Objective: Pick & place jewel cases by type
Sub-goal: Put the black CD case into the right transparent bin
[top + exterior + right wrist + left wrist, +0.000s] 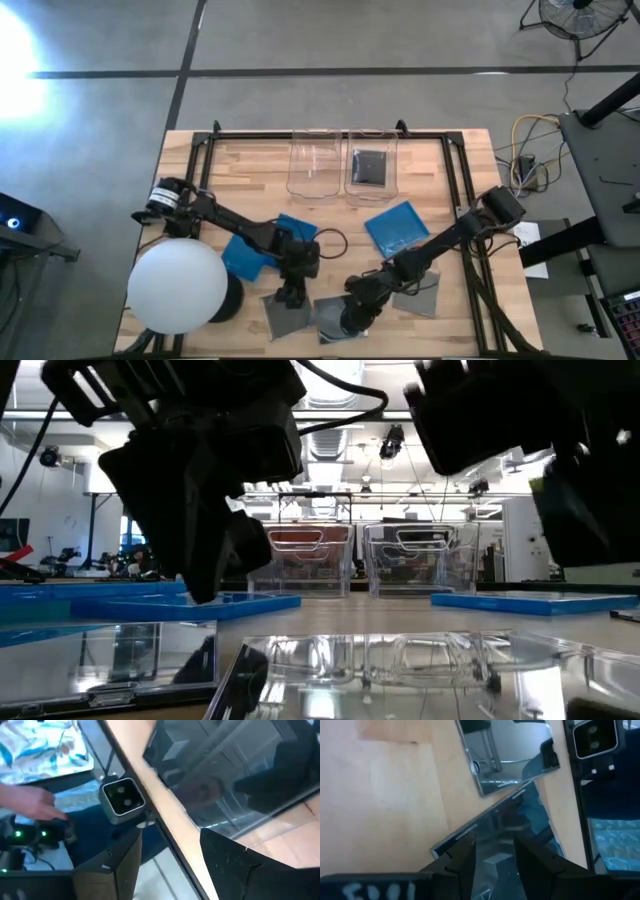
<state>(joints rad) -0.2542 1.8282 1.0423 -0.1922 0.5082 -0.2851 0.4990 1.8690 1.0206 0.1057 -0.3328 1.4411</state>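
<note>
My left gripper (290, 296) hangs open just over a glossy dark grey jewel case (284, 314) near the table's near edge; in the left wrist view that case (495, 825) lies under and ahead of the gripper (493, 862). My right gripper (354, 318) is open over the near edge, beside a second dark case (330, 318), with the table edge (170, 820) running between its fingers. A third dark case (420, 296) lies to the right. Two blue cases (258, 250) overlap at the left, another (398, 226) lies flat at the right. A dark case (370, 166) sits in the right bin.
Two clear bins (316, 166) stand at the far side, the left one without a case. A large white sphere (176, 286) fills the near left corner. Black frame rails (460, 180) border the table. A person's hand (30, 802) shows beyond the near edge.
</note>
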